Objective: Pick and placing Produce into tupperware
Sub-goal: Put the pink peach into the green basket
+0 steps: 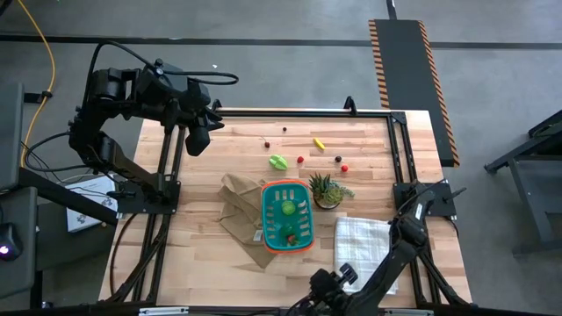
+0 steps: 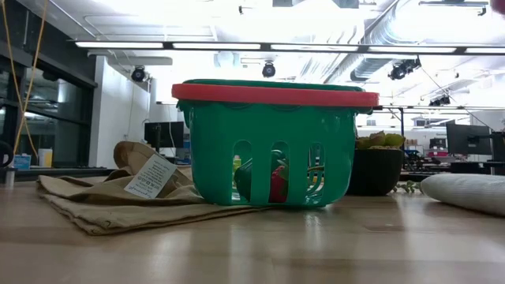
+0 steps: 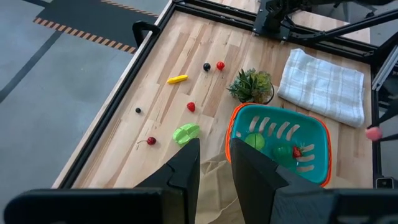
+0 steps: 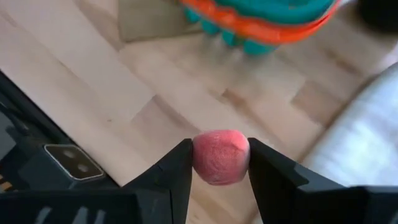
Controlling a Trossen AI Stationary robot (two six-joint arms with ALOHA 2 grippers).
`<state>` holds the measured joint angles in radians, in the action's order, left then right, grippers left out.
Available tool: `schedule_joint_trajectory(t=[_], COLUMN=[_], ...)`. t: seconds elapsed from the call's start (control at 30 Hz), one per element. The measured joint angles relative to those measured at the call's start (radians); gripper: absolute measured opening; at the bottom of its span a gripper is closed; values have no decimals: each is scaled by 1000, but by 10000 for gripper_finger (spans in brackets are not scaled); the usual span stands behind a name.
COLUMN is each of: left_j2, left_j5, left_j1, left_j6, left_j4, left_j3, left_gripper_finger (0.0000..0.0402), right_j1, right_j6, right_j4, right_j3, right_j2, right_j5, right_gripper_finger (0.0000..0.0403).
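The teal slotted plastic basket with an orange rim (image 4: 261, 18) sits ahead of the right gripper (image 4: 219, 163), which clamps a small pink-red round toy fruit (image 4: 220, 157). The left gripper (image 3: 214, 163), nothing between its narrowly parted fingers, hangs above loose toy produce (image 3: 186, 133).

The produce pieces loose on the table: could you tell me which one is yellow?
The yellow piece lies near the table's far edge, elongated, unlike the small red balls and dark berries beside it.

Left gripper (image 1: 198, 139) hovers high at the table's far left corner, fingers nearly together. Right gripper (image 4: 219, 163) pinches a pink ball (image 4: 220, 155) at the near edge.
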<state>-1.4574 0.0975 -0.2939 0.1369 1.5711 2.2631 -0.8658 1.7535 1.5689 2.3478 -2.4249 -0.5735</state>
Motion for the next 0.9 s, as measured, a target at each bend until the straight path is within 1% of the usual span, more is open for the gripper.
schedule_joint_trajectory(t=[0.2,0.4,0.6,0.77,0.9], left_j2=[0,0,0,0,0], left_j5=[0,6,17,21,50], left_j1=[0,0,0,0,0], left_j6=[-11,-28,-28,-28,-28], left_j4=[0,0,0,0,0], left_j3=[0,0,0,0,0], left_gripper_finger=[81,81,81,81,81], right_j1=[5,30,51,62,88], right_j6=[-84,-195,-292,-352,-428], right_j4=[2,2,2,3,2], right_j3=[0,0,0,0,0], right_j2=[67,142,225,286,324], right_j5=[-86,-123,-135,-185,-197], right_gripper_finger=[128,128,128,128,128])
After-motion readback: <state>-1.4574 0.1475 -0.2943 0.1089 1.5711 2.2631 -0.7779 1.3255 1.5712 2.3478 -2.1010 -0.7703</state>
